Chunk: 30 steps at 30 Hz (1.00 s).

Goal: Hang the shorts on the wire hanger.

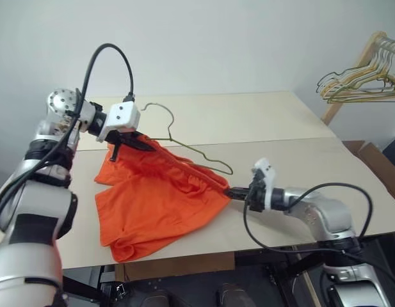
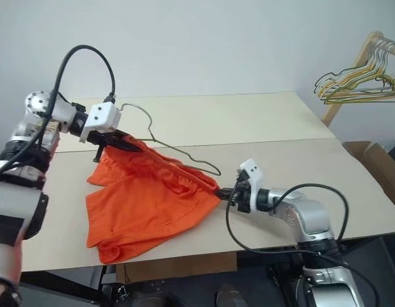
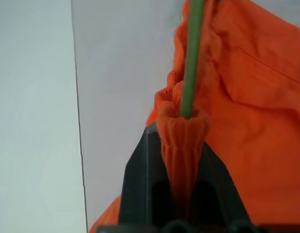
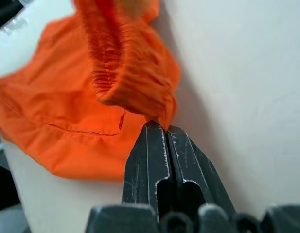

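The left gripper (image 1: 134, 142) is clenched on one end of the gathered waistband of the shorts (image 1: 155, 201), holding it lifted off the table (image 1: 267, 125); in the left eye view it sits at about ten o'clock from the cloth's middle. The right gripper (image 1: 234, 192), at roughly three o'clock from that middle and low near the tabletop, has its fingers pressed together on the waistband's other end. The wire hanger (image 1: 184, 147) rises out of the raised waistband, hook uppermost, one thin arm running down toward the right gripper just behind the stretched band. A rack of yellow and green hangers (image 1: 360, 80) stands at the far right, well apart.

The right eye view gives the same layout — band taut between both grippers, two legs draped down onto the table toward six o'clock.

In the left wrist view the black fingers (image 3: 140, 184) pinch a bunched fold of orange elastic, and a thin wire (image 3: 191, 63) emerges from that fold, so wire and cloth look gripped together.

In the right wrist view the fingers (image 4: 150, 160) meet on a small tip of fabric at the waistband's edge; the hold looks slight.

Judging by this, the threading step is under way — the hanger seems partly inside the waistband. The next move likely calls for drawing the band along the wire without the thin cloth slipping free.
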### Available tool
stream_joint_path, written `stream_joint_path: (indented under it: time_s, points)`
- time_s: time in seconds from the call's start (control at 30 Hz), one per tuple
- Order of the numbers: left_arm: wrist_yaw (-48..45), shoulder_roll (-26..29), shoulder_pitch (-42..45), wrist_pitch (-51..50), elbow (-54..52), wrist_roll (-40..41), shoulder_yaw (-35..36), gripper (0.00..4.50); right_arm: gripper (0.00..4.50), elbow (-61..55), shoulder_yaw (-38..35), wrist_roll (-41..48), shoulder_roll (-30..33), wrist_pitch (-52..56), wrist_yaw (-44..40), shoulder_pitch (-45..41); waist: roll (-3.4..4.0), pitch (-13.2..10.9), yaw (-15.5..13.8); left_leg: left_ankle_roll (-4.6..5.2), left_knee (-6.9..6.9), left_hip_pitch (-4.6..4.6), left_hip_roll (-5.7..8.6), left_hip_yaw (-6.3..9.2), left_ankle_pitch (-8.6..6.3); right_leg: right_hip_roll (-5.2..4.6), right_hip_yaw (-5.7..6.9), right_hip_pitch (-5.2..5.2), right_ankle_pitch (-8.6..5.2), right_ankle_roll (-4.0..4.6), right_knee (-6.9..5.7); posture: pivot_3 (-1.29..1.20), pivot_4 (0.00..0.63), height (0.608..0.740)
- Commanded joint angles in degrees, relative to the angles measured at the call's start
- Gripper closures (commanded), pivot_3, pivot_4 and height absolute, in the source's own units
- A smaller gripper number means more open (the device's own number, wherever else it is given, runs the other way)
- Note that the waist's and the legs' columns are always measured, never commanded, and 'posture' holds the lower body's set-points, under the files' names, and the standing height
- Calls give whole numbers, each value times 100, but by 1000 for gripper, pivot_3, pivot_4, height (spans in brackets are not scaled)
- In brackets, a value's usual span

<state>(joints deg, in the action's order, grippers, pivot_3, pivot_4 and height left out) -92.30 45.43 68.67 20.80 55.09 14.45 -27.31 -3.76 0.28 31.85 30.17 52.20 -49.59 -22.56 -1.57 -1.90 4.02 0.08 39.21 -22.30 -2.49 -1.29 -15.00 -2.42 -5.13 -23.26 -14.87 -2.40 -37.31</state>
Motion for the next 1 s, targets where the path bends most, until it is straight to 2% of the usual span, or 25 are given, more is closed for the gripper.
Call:
stream_joint_path:
  time_s: [0.03, 0.13, 0.27, 0.47, 0.63, 0.77, 1.0]
  points:
    - [-20, 389, 97, 15, -395, 682, -525, 4500, 4432, 69, -468, 470, 428, 184, -524, -204, 0, 0, -12, 0, 1, 1, 0, 0, 0, 0, 1, 1, 0, 0, -1, -56, 0, 740]
    - [-20, 428, 172, 40, -296, 760, -734, 4500, 4432, 33, -385, 464, 764, -83, -913, -188, 0, 0, -26, 0, 3, 2, 0, 0, 0, -2, 4, 4, -1, -1, 1, -54, 0, 740]
    - [-20, 373, 233, 19, -109, 772, -786, 4500, 4432, 181, -348, 457, 942, -35, -1024, -309, 0, 0, -6, 1, 4, 0, 0, 0, 0, 0, 5, 1, -1, -1, 1, -54, 0, 740]
    - [-20, 128, 351, 253, 472, -174, -548, 4500, 4432, 79, -311, 395, 1178, -215, -1220, -321, 0, 0, -3, 1, 4, -1, 1, -1, -1, 0, 4, 1, -1, -2, 5, -56, 0, 740]
    - [-20, 57, 346, 468, 648, -428, -444, 4500, 4432, 203, -294, 319, 1410, -253, -1370, -467, -1, 0, -6, 1, 5, -3, 1, -2, -1, -1, 4, 1, -1, -2, 6, -61, 0, 740]
    - [74, -111, 360, 650, 842, -1010, -217, 4500, 4432, 249, -132, 120, 1662, -426, -1553, -674, 0, 0, -14, 1, 5, -3, 1, -2, -1, -1, 4, 1, -1, -1, 6, -61, 0, 740]
    - [336, -610, 332, 528, 672, -1317, 271, 4500, 4432, -532, 335, -478, 1955, -1225, -1691, -1494, 0, 0, -3, 2, 6, -8, 0, -3, -1, -1, 4, -5, -1, -2, 5, -74, 0, 740]
